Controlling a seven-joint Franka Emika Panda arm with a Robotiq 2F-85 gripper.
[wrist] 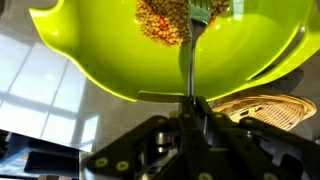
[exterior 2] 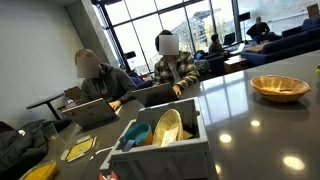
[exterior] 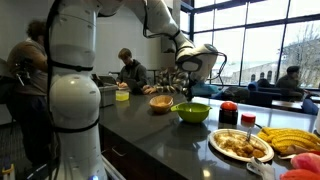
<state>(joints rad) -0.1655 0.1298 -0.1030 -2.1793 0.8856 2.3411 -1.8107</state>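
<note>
Gripper [wrist: 190,99], jaws pinched on a thin utensil handle [wrist: 190,68], directly over the green bowl [wrist: 90,50] of grain. The bowl stands mid-counter [exterior: 150,128], between wicker bowl [exterior: 160,103] and plate [exterior: 240,146].

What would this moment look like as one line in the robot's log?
tool: shut on thin utensil | utensil: reaching into green bowl | bowl: holds grainy food | nearby: woven basket

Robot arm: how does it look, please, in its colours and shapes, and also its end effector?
The white robot arm has smooth, rounded, glossy shells with dark bands at its joints. In the wrist view, the black end effector has an angular body with small round bolts and narrow dark fingers.
</note>
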